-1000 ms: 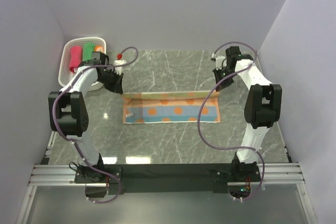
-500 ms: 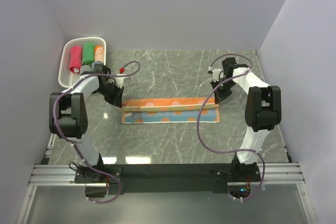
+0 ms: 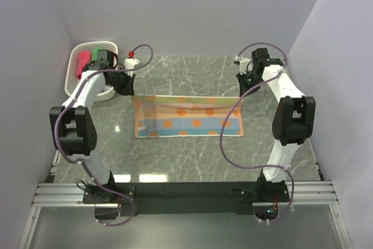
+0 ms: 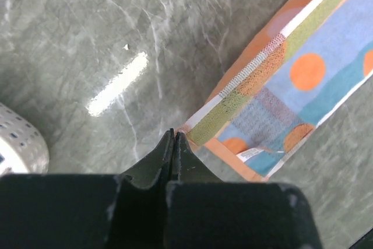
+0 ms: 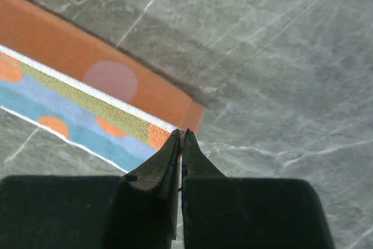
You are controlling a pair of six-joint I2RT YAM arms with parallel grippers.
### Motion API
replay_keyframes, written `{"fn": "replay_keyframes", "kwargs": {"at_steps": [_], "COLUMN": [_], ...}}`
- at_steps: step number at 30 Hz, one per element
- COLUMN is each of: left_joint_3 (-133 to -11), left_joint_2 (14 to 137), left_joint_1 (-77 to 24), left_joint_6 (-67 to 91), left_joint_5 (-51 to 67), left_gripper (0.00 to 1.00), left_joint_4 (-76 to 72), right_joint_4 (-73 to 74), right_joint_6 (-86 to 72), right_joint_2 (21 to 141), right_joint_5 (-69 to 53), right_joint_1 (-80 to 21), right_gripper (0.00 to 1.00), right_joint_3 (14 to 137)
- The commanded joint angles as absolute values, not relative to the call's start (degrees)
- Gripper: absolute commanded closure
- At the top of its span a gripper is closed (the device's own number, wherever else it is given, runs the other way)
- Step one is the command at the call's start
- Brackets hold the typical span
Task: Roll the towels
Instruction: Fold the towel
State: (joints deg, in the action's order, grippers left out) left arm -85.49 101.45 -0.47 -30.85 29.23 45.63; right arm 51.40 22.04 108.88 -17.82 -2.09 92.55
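I have the orange rectangular cloth towel with the light-blue band and orange dots (image 3: pixel 189 122) stretched out on the grey-green marble surface (image 3: pixel 192 74). It lies to the right of the white perforated plastic basket (image 3: pixel 74 62) and a little nearer the arm bases. Its near long edge rests on the surface, and its far long edge is lifted.

Both wrist views show the jaws pressed together on a far corner of that towel. The left jaws pinch the corner close beside the basket, and the right jaws pinch the one well away from it. Inside the basket I see a pink-red roll (image 3: pixel 85 62) and a green roll (image 3: pixel 95 56).

I judge this to be a lengthwise fold before the rolling. To do it well, I want both arms at the same height and moving at the same pace away from the basket's row, toward the bases. The lifted edge should stay straight and lightly taut. I'd lay it down flush along the near edge and only then let go, both corners together, so that neither end skews.
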Motion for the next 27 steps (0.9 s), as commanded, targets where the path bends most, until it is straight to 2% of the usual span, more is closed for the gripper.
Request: {"fn": "replay_keyframes", "kwargs": {"at_steps": [1, 7, 13, 27], "left_joint_3": [-83.3, -74.9, -67.1, -67.1], "left_joint_2": [96.9, 93.4, 93.8, 95.9], "left_joint_1": [-0.2, -0.2, -0.2, -0.2], "left_joint_6": [-37.9, -45.0, -45.2, -39.7], "left_joint_5": [28.4, 26.8, 24.7, 30.5], "left_gripper": [1.0, 1.0, 0.99, 1.0], "left_joint_4": [49.6, 52.5, 49.0, 49.7], "right_joint_4": [54.4, 53.7, 52.6, 53.8], "right_joint_6": [24.1, 27.5, 28.0, 27.6], "right_joint_2": [105.7, 103.7, 105.0, 105.2], "right_joint_5": [-18.5, -17.1, -16.1, -16.9], "right_joint_1": [-1.8, -1.8, -1.8, -1.7], "right_gripper": [1.0, 1.0, 1.0, 1.0], "right_joint_3": [90.3, 82.1, 79.1, 81.5]}}
